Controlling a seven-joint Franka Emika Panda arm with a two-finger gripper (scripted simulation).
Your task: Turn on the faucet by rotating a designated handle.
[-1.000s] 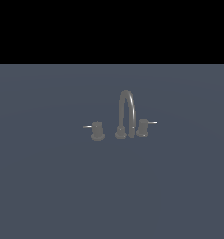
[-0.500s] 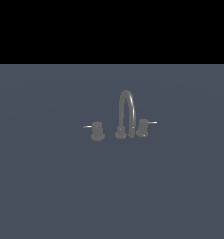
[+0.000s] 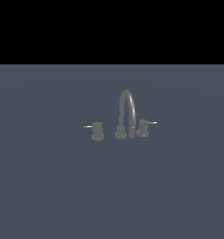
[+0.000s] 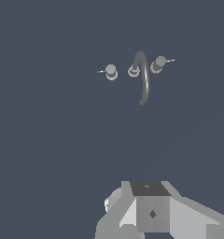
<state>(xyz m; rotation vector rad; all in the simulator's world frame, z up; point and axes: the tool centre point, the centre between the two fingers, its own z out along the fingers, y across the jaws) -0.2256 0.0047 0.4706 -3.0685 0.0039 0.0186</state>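
Observation:
The faucet (image 3: 126, 114) is a small dull-grey set with a tall arched spout, standing on the flat blue-grey surface in the middle of the exterior view. It also shows in the wrist view (image 4: 143, 79), seen from above. The handle (image 3: 143, 128) is the stubby knob nearest the spout, on the exterior view's right, and its thin pale pin points away from the spout. It shows in the wrist view (image 4: 157, 64) too. The gripper (image 4: 151, 214) appears only in the wrist view as grey blocks, far from the faucet. Its fingertips are not visible, and the arm is absent from the exterior view.
A twin knob (image 3: 98, 131) with its own pale pin stands farther from the spout on the exterior view's left, and it also shows in the wrist view (image 4: 111, 71). The blue-grey surface (image 3: 48, 186) spreads flat all around the faucet.

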